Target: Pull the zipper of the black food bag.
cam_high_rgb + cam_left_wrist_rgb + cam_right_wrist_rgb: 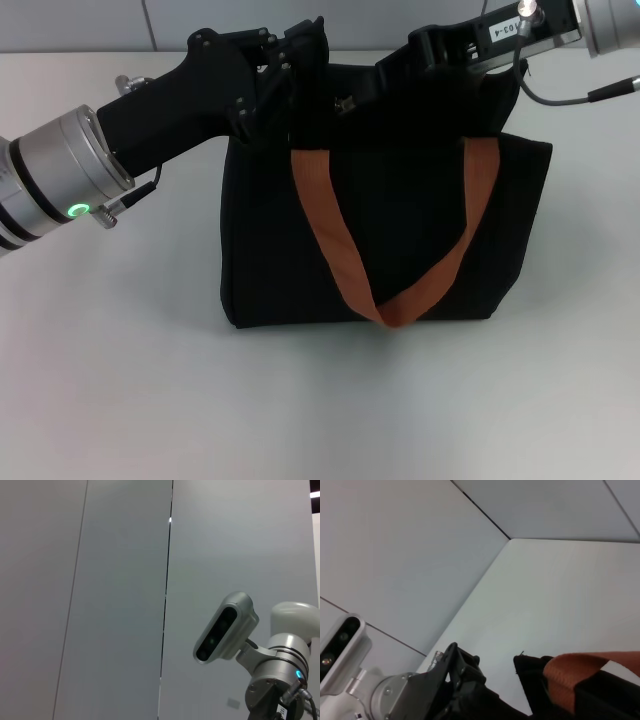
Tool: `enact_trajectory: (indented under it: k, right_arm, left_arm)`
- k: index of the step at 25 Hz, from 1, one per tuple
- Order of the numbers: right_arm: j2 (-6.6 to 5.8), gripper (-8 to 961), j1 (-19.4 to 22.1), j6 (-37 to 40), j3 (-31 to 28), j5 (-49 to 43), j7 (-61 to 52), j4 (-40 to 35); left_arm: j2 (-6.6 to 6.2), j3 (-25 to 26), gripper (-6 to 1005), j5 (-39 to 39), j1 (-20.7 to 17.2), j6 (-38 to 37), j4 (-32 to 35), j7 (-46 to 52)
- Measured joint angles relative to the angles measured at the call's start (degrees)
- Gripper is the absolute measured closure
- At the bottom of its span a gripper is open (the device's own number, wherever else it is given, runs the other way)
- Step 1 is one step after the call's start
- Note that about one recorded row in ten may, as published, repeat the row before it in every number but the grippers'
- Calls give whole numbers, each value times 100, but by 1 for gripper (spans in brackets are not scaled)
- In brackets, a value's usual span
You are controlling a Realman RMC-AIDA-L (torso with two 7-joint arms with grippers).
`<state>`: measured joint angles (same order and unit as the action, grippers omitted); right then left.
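While the head view looks down, the black food bag (385, 240) stands upright on the white table (120, 380), left gripper (290, 75) and right gripper (385, 80) both at its top edge, jaw states impossible to tell, the zipper (345, 102) glinting between them. Left wrist view catches only wall and the right arm's camera (225, 627). Right wrist view adds an orange strap (585, 672) beside the left gripper (462, 672).

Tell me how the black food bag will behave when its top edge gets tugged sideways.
The black food bag looks like soft fabric, so its top would probably stretch and buckle. It stands upright, unanchored, so it may slide or tip unless braced. Its orange-brown strap hangs limp.
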<state>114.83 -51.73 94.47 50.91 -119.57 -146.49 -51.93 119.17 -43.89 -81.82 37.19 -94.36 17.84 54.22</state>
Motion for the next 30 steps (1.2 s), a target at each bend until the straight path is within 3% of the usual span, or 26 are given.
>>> enact_trajectory:
  k: [30]
  right_arm:
    - [51,955,698,160,-55,-897,-625,-1539]
  left_arm:
    - [-4,29,976,38,-37,-91,7,5]
